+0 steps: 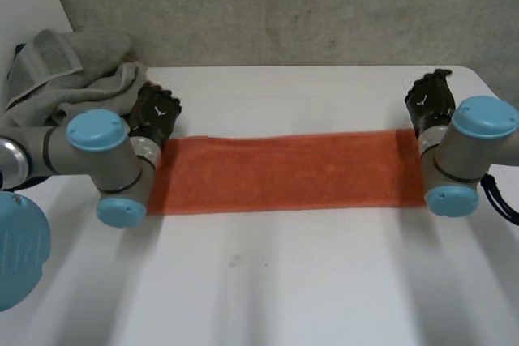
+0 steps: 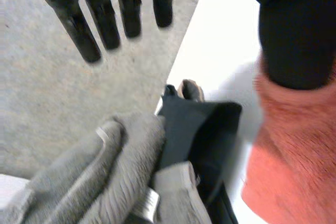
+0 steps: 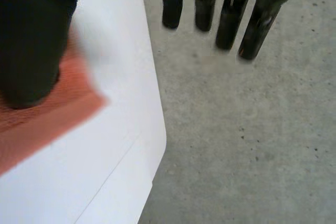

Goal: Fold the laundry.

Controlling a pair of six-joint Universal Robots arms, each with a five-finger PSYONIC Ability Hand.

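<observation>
Orange towel (image 1: 284, 172) spread flat, grey laundry (image 1: 73, 70) beside

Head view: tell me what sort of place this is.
Probably a robotics lab or test cell, not a home: a plain white table, a rough concrete wall behind it, and laundry laid out for practice, an orange towel spread flat and a grey pile.

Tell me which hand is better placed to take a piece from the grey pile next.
Left. The grey pile lies just beside the left hand; the right hand is at the other end of the towel.
</observation>
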